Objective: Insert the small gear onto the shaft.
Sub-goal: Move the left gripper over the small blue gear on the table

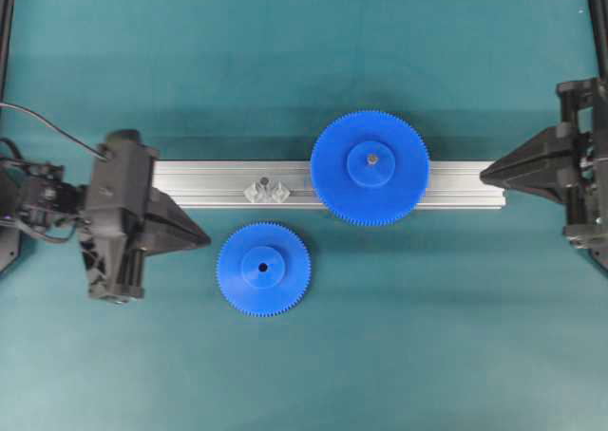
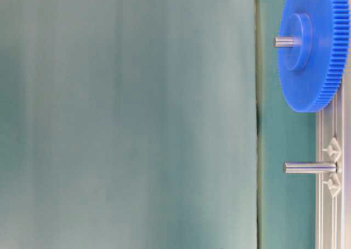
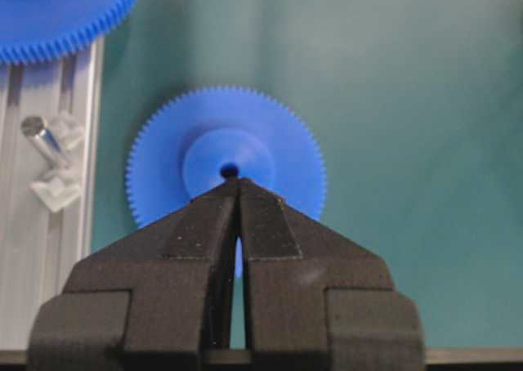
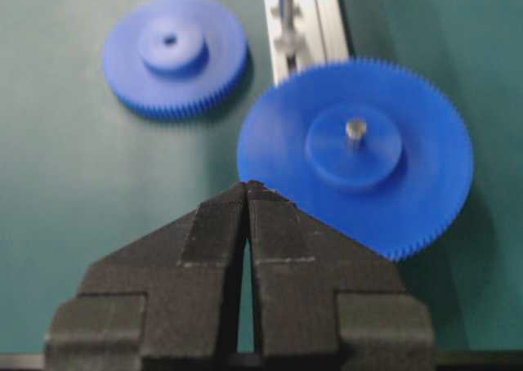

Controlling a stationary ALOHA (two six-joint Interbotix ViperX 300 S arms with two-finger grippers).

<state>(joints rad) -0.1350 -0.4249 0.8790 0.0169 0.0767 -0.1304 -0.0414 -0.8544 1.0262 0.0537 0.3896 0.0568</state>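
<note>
A: Where is the small gear (image 1: 263,269)?

B: Flat on the teal desk (image 1: 427,336), hub up, centre hole showing, just below the aluminium rail (image 1: 209,184). Nothing grips it.

A: And the shaft (image 1: 265,181)?

B: On the rail, at about twelve o'clock from the small gear, standing bare on its clear faceted base. In the table-level view it sticks out from the rail with nothing on it.

A: What's further along?

B: The large gear (image 1: 370,168), at about two o'clock from the small one, sits over the rail on its own pin.

A: The grippers?

B: The left gripper (image 1: 206,238) is at nine o'clock from the small gear, tip near its rim, fingers pressed together on nothing. In its wrist view the tip lies over the gear's hub. The right gripper (image 1: 483,174) is at three o'clock from the large gear, near the rail's end, fingers likewise together and empty.
</note>
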